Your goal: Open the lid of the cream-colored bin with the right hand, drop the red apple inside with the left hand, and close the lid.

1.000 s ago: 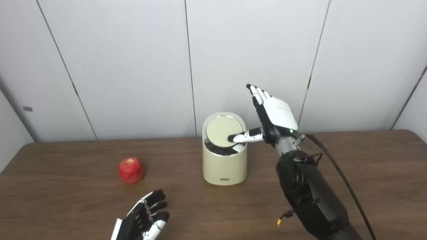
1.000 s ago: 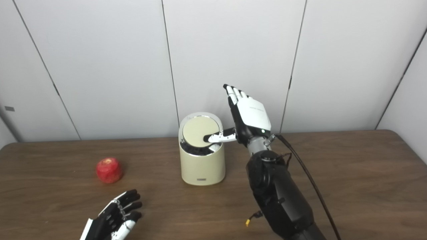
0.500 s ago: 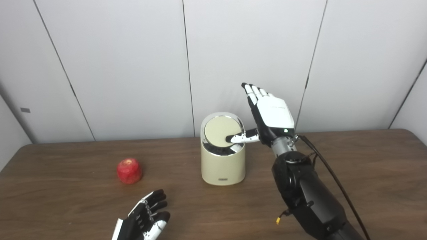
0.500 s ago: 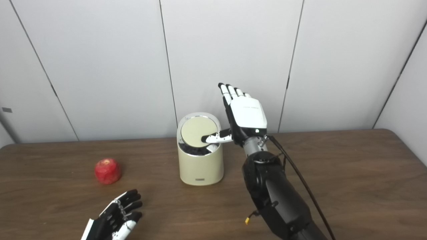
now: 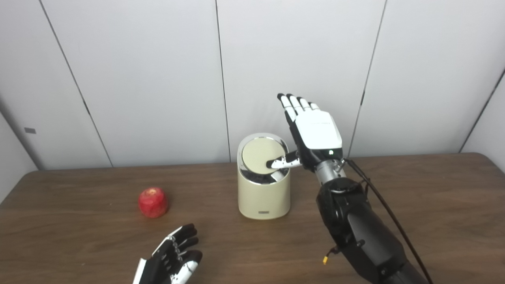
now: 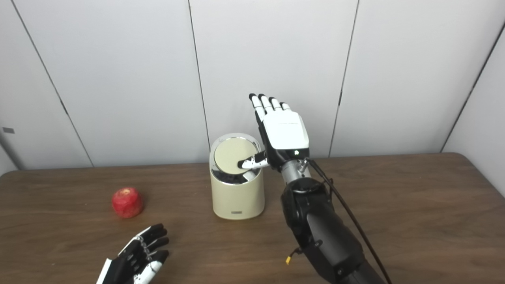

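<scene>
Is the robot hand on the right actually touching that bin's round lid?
Touching. In the left eye view, the right robot hand lays its thumb tip on the tilted lid of the bin, with no gap between them; its fingers point upward.

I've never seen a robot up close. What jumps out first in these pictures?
The raised right hand stands out first: fingers spread upward in front of the wall, thumb resting on the tilted round lid of a cream bin at the middle of the brown table. Next comes the red apple, alone to the bin's left. The left hand lies open near the front edge.
</scene>
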Tool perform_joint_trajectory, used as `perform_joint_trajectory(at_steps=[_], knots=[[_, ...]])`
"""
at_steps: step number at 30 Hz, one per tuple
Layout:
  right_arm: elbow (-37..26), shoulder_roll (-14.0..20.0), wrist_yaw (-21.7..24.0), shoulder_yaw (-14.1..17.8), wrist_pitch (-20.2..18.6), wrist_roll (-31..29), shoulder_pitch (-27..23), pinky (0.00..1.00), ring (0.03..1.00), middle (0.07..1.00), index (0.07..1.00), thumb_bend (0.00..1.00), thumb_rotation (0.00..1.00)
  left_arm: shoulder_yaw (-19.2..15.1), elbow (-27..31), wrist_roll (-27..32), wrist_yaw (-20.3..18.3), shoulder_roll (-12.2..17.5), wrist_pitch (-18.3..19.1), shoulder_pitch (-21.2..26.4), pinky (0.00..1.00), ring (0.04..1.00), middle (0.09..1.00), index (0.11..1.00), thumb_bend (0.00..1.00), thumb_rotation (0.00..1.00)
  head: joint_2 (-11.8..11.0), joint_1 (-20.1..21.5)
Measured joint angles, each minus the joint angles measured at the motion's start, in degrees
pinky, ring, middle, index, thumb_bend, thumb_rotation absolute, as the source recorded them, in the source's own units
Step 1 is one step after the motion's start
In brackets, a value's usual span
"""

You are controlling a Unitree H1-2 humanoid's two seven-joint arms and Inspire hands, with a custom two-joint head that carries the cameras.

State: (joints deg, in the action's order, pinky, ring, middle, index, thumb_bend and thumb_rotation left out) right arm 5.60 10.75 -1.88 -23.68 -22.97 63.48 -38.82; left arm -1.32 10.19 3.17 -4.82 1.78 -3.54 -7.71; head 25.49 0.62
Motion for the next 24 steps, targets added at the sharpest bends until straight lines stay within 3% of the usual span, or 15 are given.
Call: perform_joint_trajectory(at_steps=[15, 19, 22, 24], knots=[[-0.9, 0.8, 1.7, -1.8, 0.5, 4.2, 0.1, 0.91, 0.949, 0.958, 0.966, 1.00, 0.34, 0.0, 0.0, -0.1, 0.1, 0.0, 0.0, 0.0, 0.72, 0.800, 0.822, 0.814, 0.62, 0.34, 0.1, 0.4], [-1.3, 1.0, 2.1, -1.8, 1.0, 4.2, 0.3, 0.87, 0.934, 0.947, 0.955, 1.00, 0.35, 0.0, 0.0, -0.1, 0.1, 0.0, 0.0, 0.0, 0.72, 0.796, 0.818, 0.812, 0.60, 0.33, 0.1, 0.3], [-1.5, 0.9, 2.2, -1.2, 1.3, 3.0, 0.8, 0.88, 0.933, 0.946, 0.954, 0.96, 0.45, 0.1, 0.0, -0.1, 0.1, 0.0, 0.0, 0.0, 0.72, 0.799, 0.823, 0.814, 0.61, 0.34, 0.2, 0.2], [-1.5, 0.9, 2.4, -0.3, 1.4, 1.7, 1.4, 0.87, 0.920, 0.937, 0.950, 0.86, 0.58, 0.1, 0.0, -0.1, 0.1, 0.0, 0.0, 0.0, 0.73, 0.806, 0.828, 0.818, 0.59, 0.34, 0.1, 0.4]])
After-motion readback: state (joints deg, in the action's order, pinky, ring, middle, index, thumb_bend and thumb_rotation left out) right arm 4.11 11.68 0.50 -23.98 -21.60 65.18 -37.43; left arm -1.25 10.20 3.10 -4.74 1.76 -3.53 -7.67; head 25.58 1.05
